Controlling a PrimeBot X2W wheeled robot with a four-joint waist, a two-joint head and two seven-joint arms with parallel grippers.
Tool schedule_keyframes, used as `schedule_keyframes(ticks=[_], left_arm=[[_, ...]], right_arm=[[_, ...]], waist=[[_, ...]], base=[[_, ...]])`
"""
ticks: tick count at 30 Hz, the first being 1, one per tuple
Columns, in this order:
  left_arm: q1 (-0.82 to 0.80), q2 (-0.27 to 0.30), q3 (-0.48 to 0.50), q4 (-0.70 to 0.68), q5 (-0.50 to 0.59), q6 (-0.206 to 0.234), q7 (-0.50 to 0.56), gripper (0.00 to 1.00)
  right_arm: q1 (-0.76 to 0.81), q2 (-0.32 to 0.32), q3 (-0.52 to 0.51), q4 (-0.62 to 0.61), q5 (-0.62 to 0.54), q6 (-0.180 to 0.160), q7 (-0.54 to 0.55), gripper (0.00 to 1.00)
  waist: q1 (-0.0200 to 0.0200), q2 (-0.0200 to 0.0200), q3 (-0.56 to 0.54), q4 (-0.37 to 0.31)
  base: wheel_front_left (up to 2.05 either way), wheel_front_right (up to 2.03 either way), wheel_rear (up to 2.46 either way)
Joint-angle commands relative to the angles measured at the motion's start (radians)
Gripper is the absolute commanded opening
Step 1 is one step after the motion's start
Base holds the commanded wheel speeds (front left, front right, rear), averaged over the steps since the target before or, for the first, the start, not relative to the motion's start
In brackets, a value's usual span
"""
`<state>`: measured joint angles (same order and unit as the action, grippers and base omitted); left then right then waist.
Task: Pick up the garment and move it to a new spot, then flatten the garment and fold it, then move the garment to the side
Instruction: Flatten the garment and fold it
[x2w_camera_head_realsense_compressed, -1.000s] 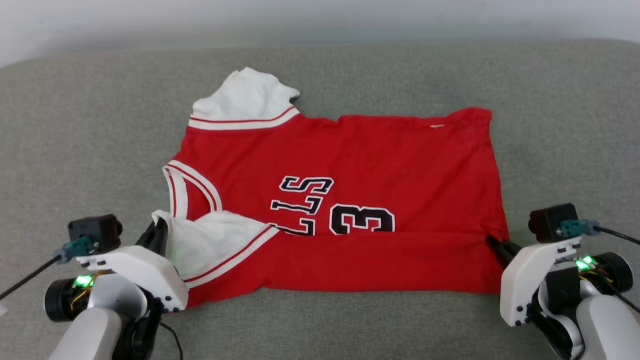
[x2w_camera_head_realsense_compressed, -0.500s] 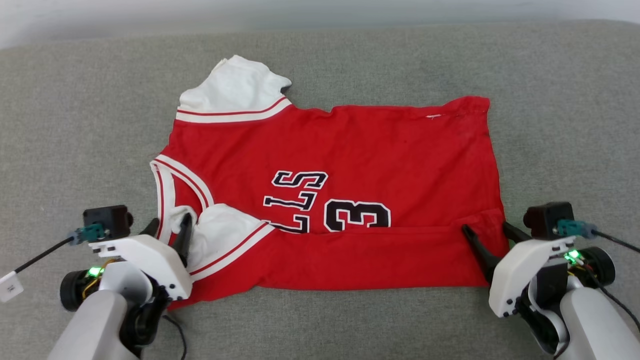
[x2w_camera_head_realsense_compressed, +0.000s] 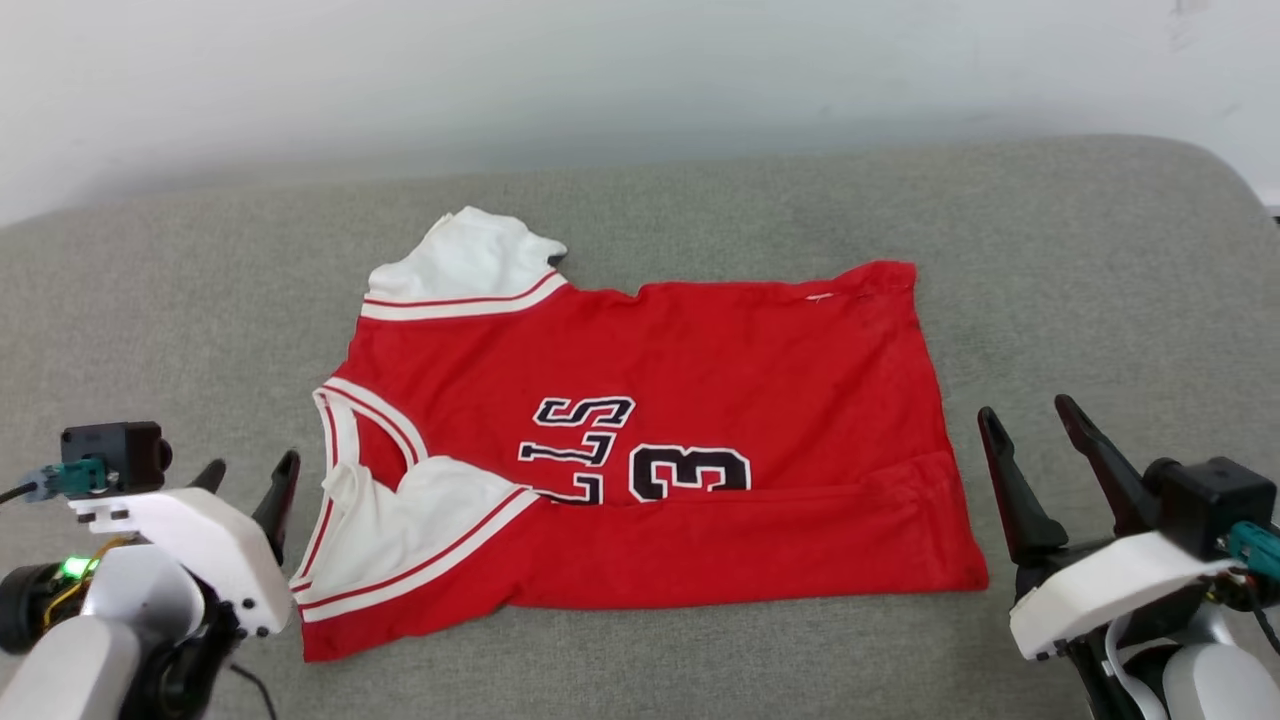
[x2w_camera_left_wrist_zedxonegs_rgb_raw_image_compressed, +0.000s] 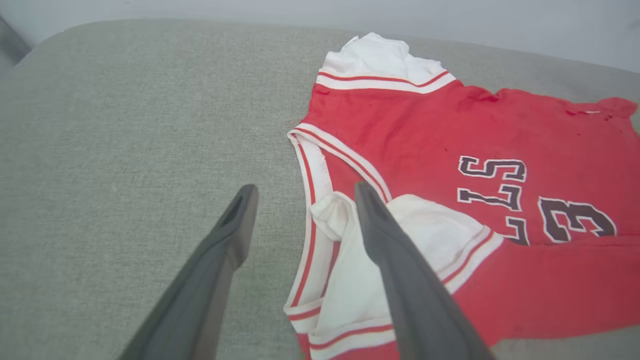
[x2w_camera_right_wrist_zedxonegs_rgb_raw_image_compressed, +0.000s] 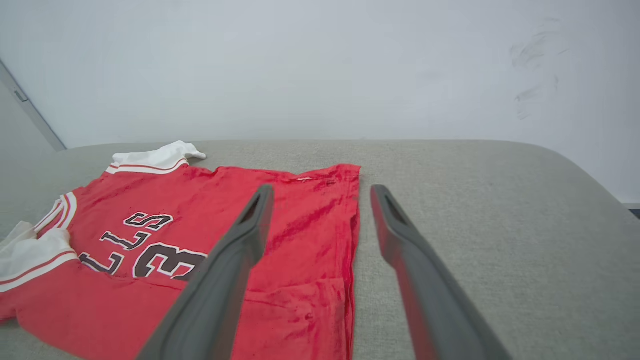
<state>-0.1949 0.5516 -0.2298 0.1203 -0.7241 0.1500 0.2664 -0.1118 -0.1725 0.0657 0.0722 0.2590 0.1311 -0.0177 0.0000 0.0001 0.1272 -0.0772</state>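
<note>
The garment (x2w_camera_head_realsense_compressed: 700, 400) lies spread on the grey cushion (x2w_camera_head_realsense_compressed: 150, 300) in the middle of the head view, front side up. Its neck opening (x2w_camera_head_realsense_compressed: 345, 430) points to 9 o'clock and its hem edge (x2w_camera_head_realsense_compressed: 935, 400) to 3 o'clock. The near long edge is folded up over the body as a red band (x2w_camera_head_realsense_compressed: 760, 540) running from 9 to 3 o'clock, and it covers the lower part of the black lettering (x2w_camera_head_realsense_compressed: 640, 450). One white sleeve (x2w_camera_head_realsense_compressed: 470, 255) sticks out at 11 o'clock. The other sleeve (x2w_camera_head_realsense_compressed: 420, 500) is turned in over the chest at about 8 o'clock. The left gripper (x2w_camera_head_realsense_compressed: 252, 465) sits at 8 o'clock, just beside the striped neck trim, with its two dark fingers spread and nothing between them. The right gripper (x2w_camera_head_realsense_compressed: 1025, 410) stands at 4 o'clock, just off the hem and not touching it; its fingers are also wide apart and empty. A pale wall (x2w_camera_head_realsense_compressed: 600, 80) rises behind the cushion at 12 o'clock.
</note>
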Motion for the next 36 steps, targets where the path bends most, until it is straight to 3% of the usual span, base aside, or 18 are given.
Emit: schedule_keyframes(ticks=[1,6,11,17,25,26,27,28,29,36], left_arm=[[0.029,0.024,0.001,-0.031,-0.014,0.006,0.042,1.0],[0.09,0.113,-0.004,-0.135,-0.06,0.006,0.214,1.0],[0.154,0.156,0.01,-0.193,-0.127,0.049,0.345,1.0],[0.19,0.154,0.021,-0.167,-0.169,0.081,0.397,1.0],[0.164,0.104,-0.003,-0.058,-0.216,0.067,0.429,1.0],[0.166,0.093,-0.012,-0.048,-0.224,0.059,0.436,0.82],[0.165,0.081,-0.016,-0.039,-0.233,0.05,0.437,0.42],[0.163,0.074,-0.02,-0.031,-0.237,0.042,0.436,0.11],[0.161,0.07,-0.023,-0.024,-0.238,0.039,0.43,0.0],[0.128,0.079,0.01,-0.06,-0.211,0.008,0.342,0.0]], right_arm=[[0.023,0.016,-0.016,-0.035,-0.014,-0.001,0.004,1.0],[0.075,0.057,-0.042,-0.15,-0.041,-0.001,0.037,1.0],[0.097,0.083,-0.051,-0.222,-0.05,-0.001,0.05,1.0],[0.076,0.098,-0.051,-0.248,-0.047,-0.001,0.042,1.0],[0.053,0.106,-0.048,-0.241,-0.036,-0.001,0.048,1.0],[0.052,0.106,-0.049,-0.241,-0.033,-0.001,0.048,1.0],[0.052,0.106,-0.052,-0.239,-0.03,-0.001,0.05,1.0],[0.054,0.106,-0.057,-0.235,-0.025,-0.001,0.055,1.0],[0.054,0.102,-0.06,-0.233,-0.022,-0.001,0.058,1.0],[0.065,0.064,-0.091,-0.21,0.032,-0.001,0.152,1.0]], waist=[[0.0,-0.0001,-0.024,-0.016],[0.0,-0.0001,-0.033,-0.041],[0.0,-0.0001,-0.002,-0.072],[0.0,-0.0001,0.065,-0.1],[0.0,-0.0001,0.118,-0.121],[0.0,-0.0001,0.119,-0.122],[0.0,-0.0001,0.119,-0.122],[0.0,-0.0001,0.117,-0.122],[0.0,-0.0001,0.114,-0.121],[0.0,-0.0001,0.08,-0.09]], base=[[0.0,0.0,0.0],[0.0,0.0,0.0],[0.0,0.0,0.0],[0.0,0.0,0.0],[0.0,0.0,0.0],[0.0,0.0,0.0],[0.0,0.0,0.0],[0.0,0.0,0.0],[0.0,0.0,0.0],[0.0,0.0,0.0]])
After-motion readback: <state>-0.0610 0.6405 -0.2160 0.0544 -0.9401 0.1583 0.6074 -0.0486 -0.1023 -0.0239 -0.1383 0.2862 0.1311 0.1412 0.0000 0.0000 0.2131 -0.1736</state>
